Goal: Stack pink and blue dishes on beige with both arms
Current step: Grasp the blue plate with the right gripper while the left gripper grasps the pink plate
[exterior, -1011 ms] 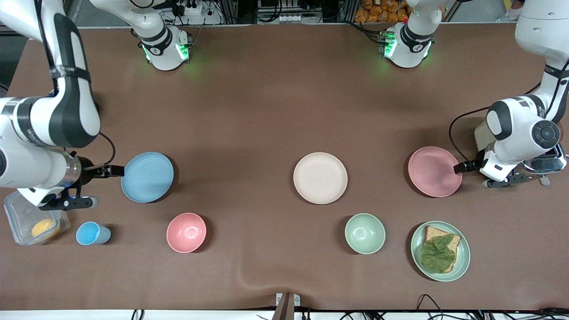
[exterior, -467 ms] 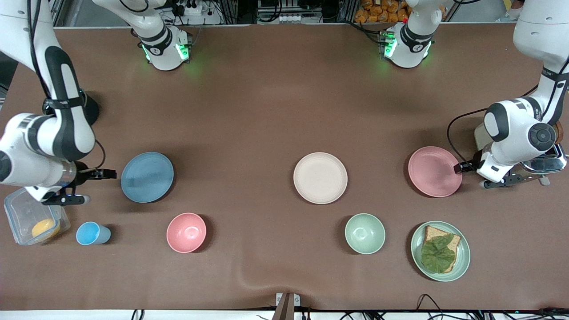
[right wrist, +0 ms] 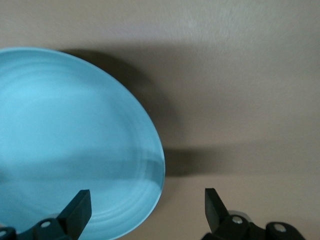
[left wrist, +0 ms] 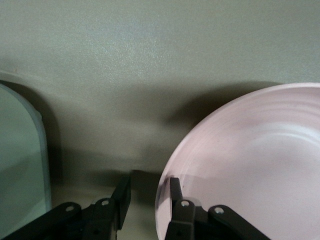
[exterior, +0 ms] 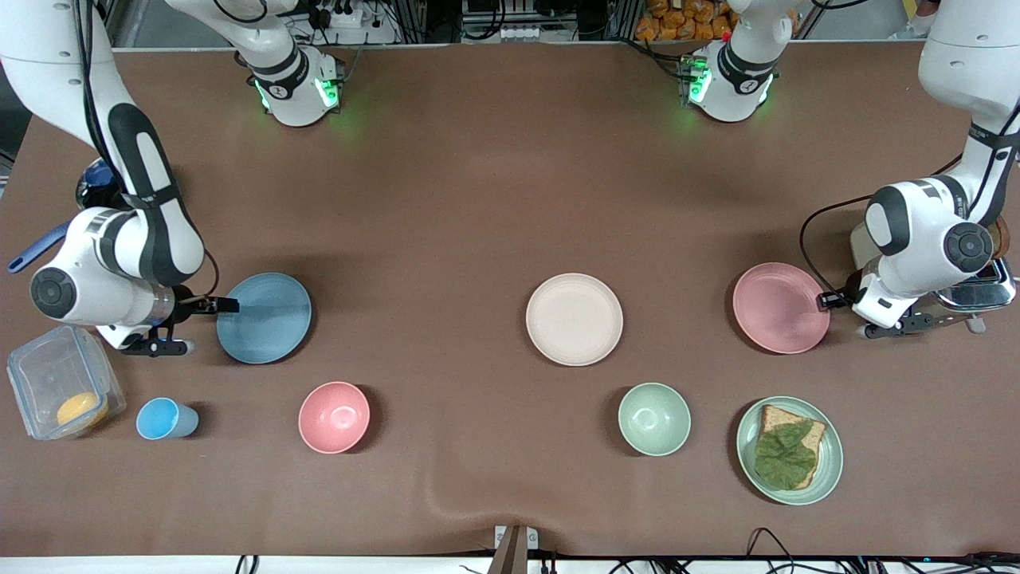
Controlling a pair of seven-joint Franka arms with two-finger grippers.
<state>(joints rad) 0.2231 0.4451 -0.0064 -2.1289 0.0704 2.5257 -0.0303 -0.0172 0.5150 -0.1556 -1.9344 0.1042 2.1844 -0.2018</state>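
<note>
I'm at the pickup step: my left tool (left wrist: 147, 200) pinches the pink plate (exterior: 781, 308) rim, my right tool (right wrist: 147, 210) gapes over the blue plate (exterior: 264, 318) edge; next both lift toward the beige plate (exterior: 574, 319)

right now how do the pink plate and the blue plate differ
The pink plate lies toward the left arm's end of the table, the blue plate toward the right arm's end. The left hand has its fingers close together astride the pink plate's rim; the right hand stands wide open at the blue plate's rim. Both are flat, round, alike in size, and level with the beige plate between them.
</note>
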